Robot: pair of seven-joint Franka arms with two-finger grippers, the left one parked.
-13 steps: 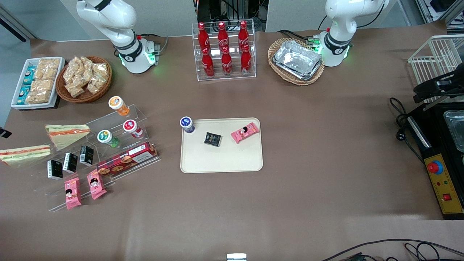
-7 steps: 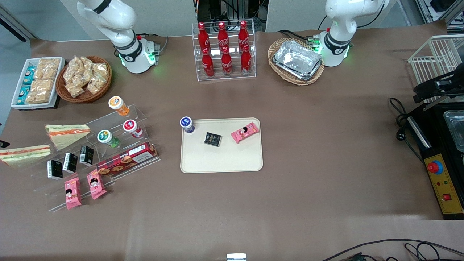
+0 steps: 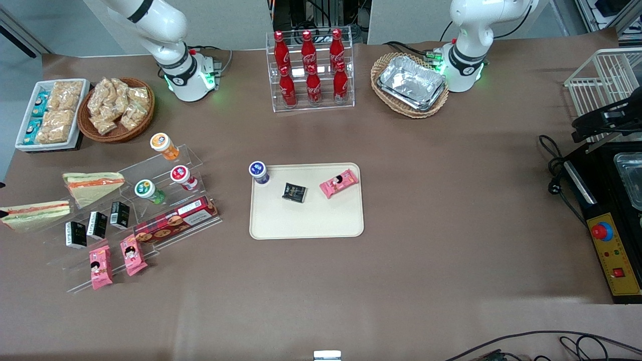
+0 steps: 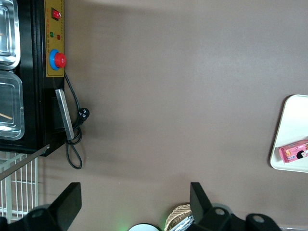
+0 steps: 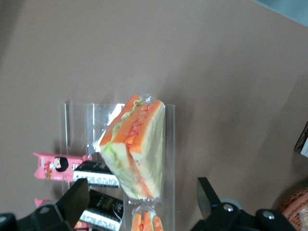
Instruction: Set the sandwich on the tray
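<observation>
Jaws: gripper (image 5: 142, 184) spread wide and grasping nothing, one finger on each side of the sandwich as seen from the right wrist, neither touching its wrapper.
Sandwich: sandwich (image 3: 35, 214) (image 5: 137, 154) lying in clear wrap on the clear acrylic stand (image 3: 125, 220), at the working arm's end of the worktop (image 3: 451, 200); pale bread, thin red and green filling lines.
Second wedge: similar wedge (image 3: 93, 185) with a broad orange-red band, just beside the sandwich on the same stand and farther from the front camera.
Stand, other goods: small black boxes (image 3: 97, 224) and pink packs (image 3: 100, 260) nearer the front camera than both wedges; a red biscuit box (image 3: 175, 220) and capped cups (image 3: 145, 190) toward the tray.
Tray: tray (image 3: 306, 220) flat on the middle of the worktop, well apart from the sandwich.
On the tray: blue-capped cup (image 3: 258, 171) at a corner, black packet (image 3: 294, 192) and pink packet (image 3: 339, 183) beside it; the part nearer the front camera bare.
Farther back: rack of red bottles (image 3: 309, 70) and a wicker basket of foil trays (image 3: 410, 84).
</observation>
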